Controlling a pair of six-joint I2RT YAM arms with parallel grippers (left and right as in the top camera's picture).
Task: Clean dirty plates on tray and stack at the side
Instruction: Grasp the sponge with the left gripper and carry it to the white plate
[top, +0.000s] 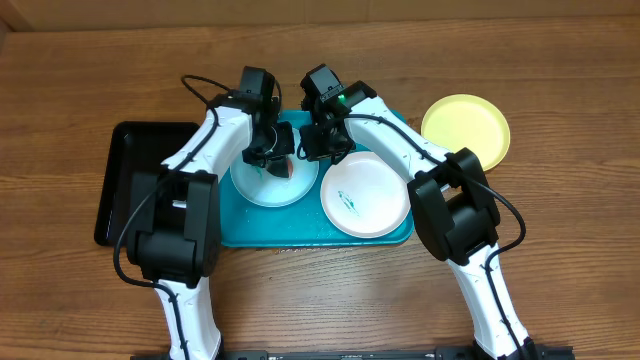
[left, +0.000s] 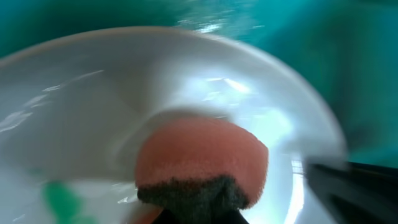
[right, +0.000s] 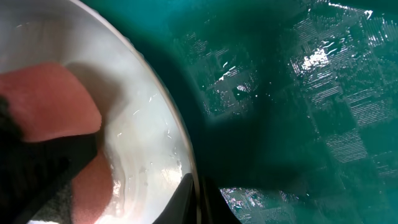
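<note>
The pale blue plate (top: 262, 190) lies at the left of the teal tray (top: 300, 232). My left gripper (top: 277, 157) is shut on a salmon sponge with a dark scrub side (left: 202, 158) and presses it on this plate (left: 93, 93), next to a green smear (left: 62, 199). My right gripper (top: 318, 147) is shut on the pale blue plate's right rim (right: 189, 155), one finger on each side of it (right: 200, 202). The white plate (top: 365, 195), with a small green smear, lies at the tray's right. The yellow-green plate (top: 465, 130) lies on the table, to the right of the tray.
A narrow black tray (top: 130, 180) lies on the wooden table to the left of the teal tray. The teal tray's wet floor (right: 298, 93) shows beside the plate in the right wrist view. Both arms reach in above the tray's back half.
</note>
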